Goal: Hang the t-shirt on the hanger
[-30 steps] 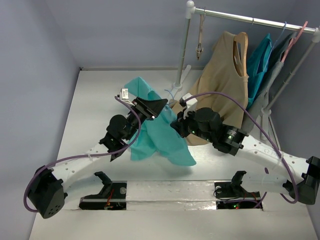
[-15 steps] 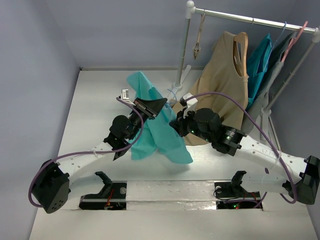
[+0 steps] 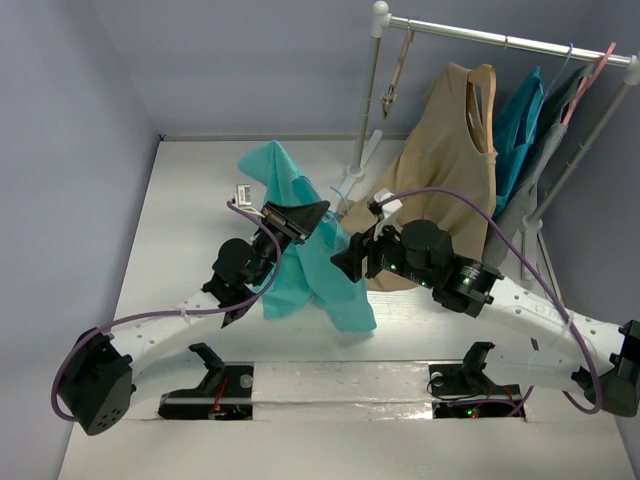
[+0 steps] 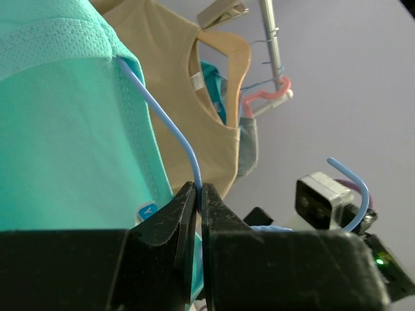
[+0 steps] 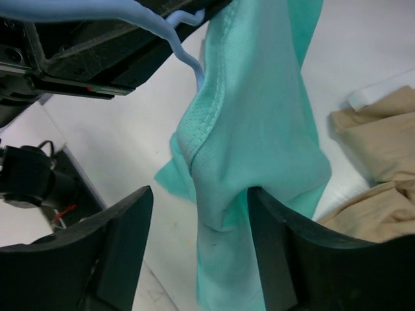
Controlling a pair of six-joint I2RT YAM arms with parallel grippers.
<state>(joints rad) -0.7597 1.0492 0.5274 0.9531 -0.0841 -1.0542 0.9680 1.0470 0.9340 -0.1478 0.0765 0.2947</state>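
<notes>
left wrist: left claw (image 4: 199,192) tight on the hanger (image 4: 163,120) by the t-shirt (image 4: 65,142) edge, right claw (image 5: 198,202) agape astride the fabric

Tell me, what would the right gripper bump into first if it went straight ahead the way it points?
The light turquoise fabric t-shirt. The right gripper is open and the hanging cloth sits right in front, maybe partly between its fingers; depth is hard to judge.

Tan top (image 3: 445,170) on wooden hanger (image 3: 483,95) hangs from rack (image 3: 500,38), w/ teal garment (image 3: 518,125) beside it. Pink hanger (image 3: 592,72) at rail's right end
</notes>
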